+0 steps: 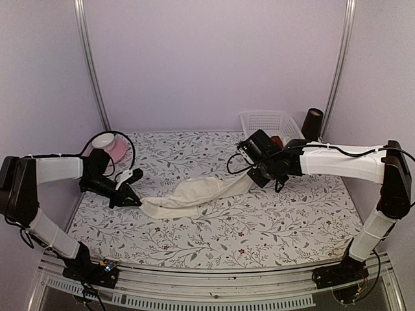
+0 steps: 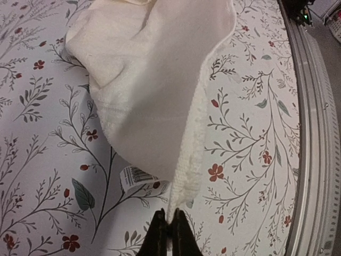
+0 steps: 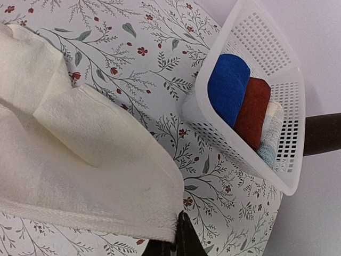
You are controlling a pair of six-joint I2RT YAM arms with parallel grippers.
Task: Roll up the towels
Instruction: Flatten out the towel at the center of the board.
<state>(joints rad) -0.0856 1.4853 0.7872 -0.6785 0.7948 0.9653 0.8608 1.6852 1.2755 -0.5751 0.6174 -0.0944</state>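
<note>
Currently spreading step: cream towel [image 1: 194, 194] lies bunched between arms; left jaws pinch one end, right jaws pinch other. Next: pull flat on bench [image 1: 259, 227], then roll.

Floral-patterned table [image 1: 259, 220] with cream towel [image 1: 194, 194], white basket [image 1: 266, 122], dark cup [image 1: 312, 123], pink bowl [image 1: 111, 146]

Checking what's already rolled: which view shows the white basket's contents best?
Right wrist: it looks into the basket, showing a blue roll, a dark red roll and pale rolls. Top external shows mostly its mesh rim, far off; left wrist shows nothing clear of it.
</note>
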